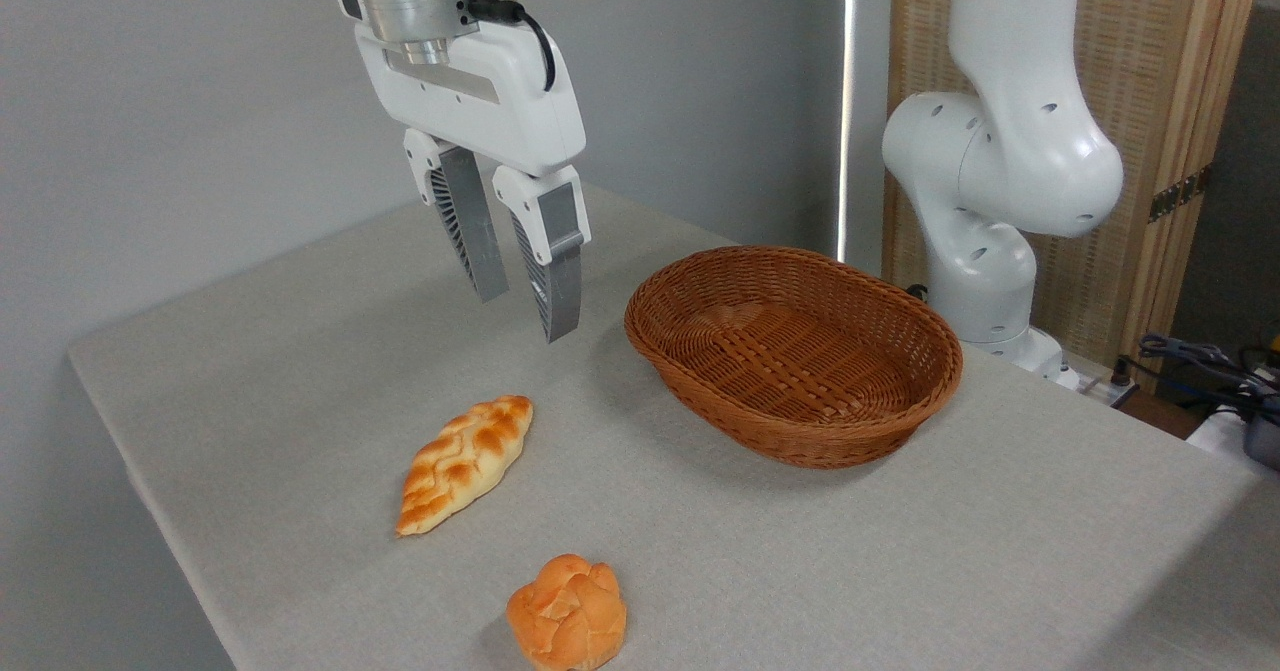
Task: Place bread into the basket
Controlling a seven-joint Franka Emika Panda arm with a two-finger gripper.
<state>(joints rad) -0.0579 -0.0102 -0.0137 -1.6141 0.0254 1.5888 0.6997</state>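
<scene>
bread [464, 464]: matt golden crust with toasted, bumpy lattice
basket [795, 351]: brown woven wicker — rough, ribbed weave
bun [567, 612]: orange, knotted, faintly glossy
table [1000, 551]: grey cloth-like cover, matt, fine-grained
gripper [526, 318]: glossy white plastic body, brushed metal collar — grey ribbed fingers
screen [1150, 71]: pale wood frame, woven panel

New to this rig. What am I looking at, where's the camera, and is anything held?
One fixed camera looks down across a grey table. The white machine is a robot arm based at the far right; its gripper hangs above the table, jaws open, holding nothing. On the cloth lie a braided bread, a round bun nearer the camera, and an empty wicker basket to the right. The bread is not yet in the basket.
</scene>
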